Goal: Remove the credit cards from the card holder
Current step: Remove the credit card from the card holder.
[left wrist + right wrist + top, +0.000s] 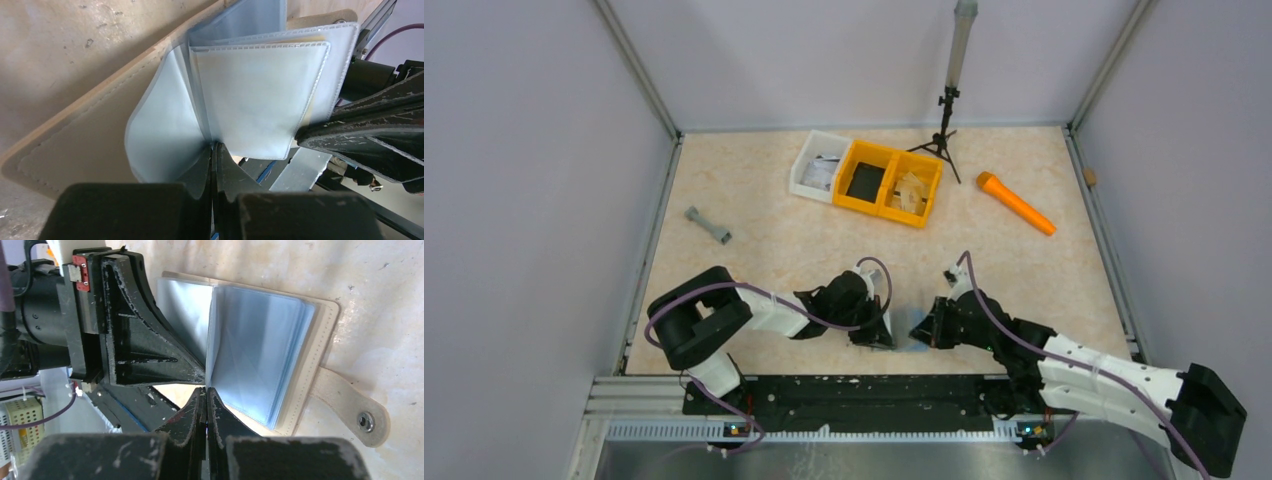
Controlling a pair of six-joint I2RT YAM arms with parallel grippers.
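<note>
Left gripper (pixel 214 150) has its fingers pressed together on a clear sleeve of the card holder (pixel 250 100); right gripper (pixel 205 392) is likewise pinched tight on a sleeve edge, almost tip to tip with the left. The card holder lies opened, tan cover down, on the table (pixel 774 240), well nearer the arm bases than the yellow bin (pixel 887 187), its snap tab (pixel 357 412) lying flat
</note>
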